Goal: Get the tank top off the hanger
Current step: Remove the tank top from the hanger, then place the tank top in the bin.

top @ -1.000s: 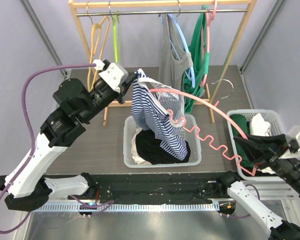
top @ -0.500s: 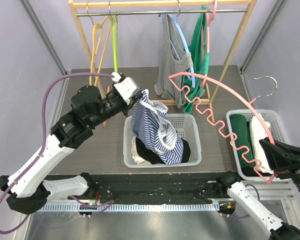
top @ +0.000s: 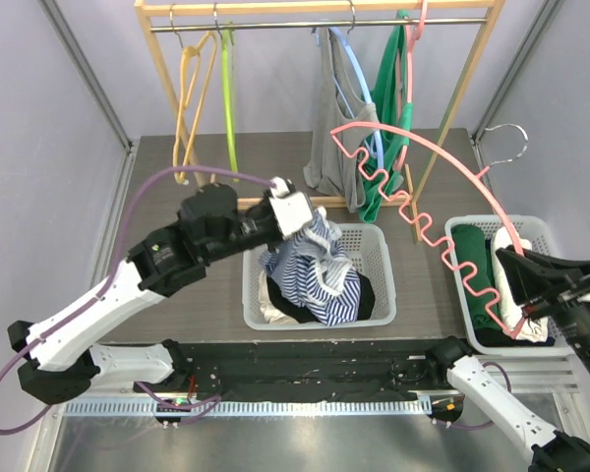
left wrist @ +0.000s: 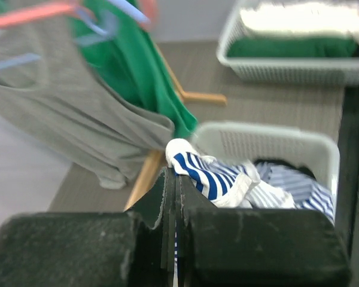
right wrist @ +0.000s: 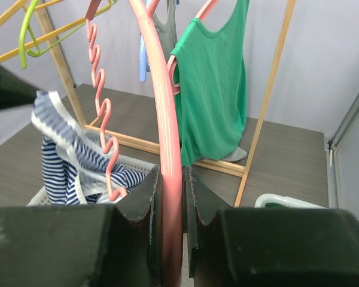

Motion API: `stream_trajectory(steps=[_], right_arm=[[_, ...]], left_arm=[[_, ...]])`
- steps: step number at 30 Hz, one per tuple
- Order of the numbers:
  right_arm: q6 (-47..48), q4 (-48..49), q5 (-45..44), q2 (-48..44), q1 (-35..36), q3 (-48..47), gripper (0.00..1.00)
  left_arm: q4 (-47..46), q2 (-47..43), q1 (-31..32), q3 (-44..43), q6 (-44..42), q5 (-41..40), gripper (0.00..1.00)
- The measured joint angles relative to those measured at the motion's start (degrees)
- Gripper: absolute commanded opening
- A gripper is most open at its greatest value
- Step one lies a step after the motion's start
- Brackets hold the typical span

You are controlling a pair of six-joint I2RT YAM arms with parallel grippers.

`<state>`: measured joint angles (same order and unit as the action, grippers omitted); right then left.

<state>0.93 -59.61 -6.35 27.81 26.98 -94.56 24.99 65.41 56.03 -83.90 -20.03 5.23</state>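
No text, label, brand or number can be read in any view.

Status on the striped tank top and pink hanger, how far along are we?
Done: the striped tank top is off the pink hanger, which the right gripper holds clear to the right. In hand: the left gripper is shut on the top's edge, its lower part bunched in the white basket. Left: release the top, probably also park the hanger.

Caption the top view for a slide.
Left claw holds striped tank top draped into basket; right claw grips pink hanger.
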Motion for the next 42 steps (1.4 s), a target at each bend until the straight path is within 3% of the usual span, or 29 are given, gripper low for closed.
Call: stream_trajectory(steps=[6,11,13,18,23,29,31,33,35,36,38,39,42], right_arm=[[-2.01,0.07,-0.31,6.27,0.00,0.13,0.01],[-2.78,0.09,-0.61,10.12,0.00,1.64,0.01],[-2.78,0.11,-0.85,11.21,0.00,1.88,0.01],[-2.38,1.75,-1.31,13.03,0.00,2.75,0.01],[-1.68,3.45,-1.49,13.44,0.00,2.97,0.01],[0.13,4.70,-0.11,13.29,-0.04,2.03,0.01],[0.94,5.55,1.46,12.48,-0.63,1.90,0.01],[1.90,6.12,2.89,11.21,-1.29,1.86,0.01],[2.95,6.47,3.72,9.79,-1.64,1.64,0.01],[3.41,6.67,3.93,9.20,-1.73,1.51,0.01],[4.02,7.17,4.44,8.52,-1.84,1.25,0.01],[4.35,7.41,4.81,8.44,-1.95,1.18,0.01],[5.05,7.91,6.32,8.63,-2.10,1.11,0.01]], left_arm=[[2.89,1.22,4.61,11.21,-2.47,-1.99,0.00],[5.40,6.80,5.22,11.47,-2.47,-8.00,0.00],[5.73,9.42,5.22,10.47,-2.47,-10.25,0.08],[5.16,13.14,5.31,10.60,-2.29,-12.07,0.08],[3.15,13.68,5.73,15.26,-0.96,-12.20,0.01],[-0.48,16.37,7.06,24.92,1.16,-12.07,0.07],[-1.86,17.40,7.32,27.52,1.66,-12.00,0.17],[-2.29,18.60,7.34,28.57,2.10,-11.58,0.35],[-2.16,19.50,7.34,28.50,2.58,-10.99,0.44],[-1.33,20.20,7.39,27.89,3.28,-10.36,0.59],[0.98,21.94,7.85,26.08,3.48,-10.03,0.73],[2.10,22.82,8.09,25.07,3.34,-10.03,0.85],[5.64,24.44,8.68,22.25,3.23,-10.23,1.00]])
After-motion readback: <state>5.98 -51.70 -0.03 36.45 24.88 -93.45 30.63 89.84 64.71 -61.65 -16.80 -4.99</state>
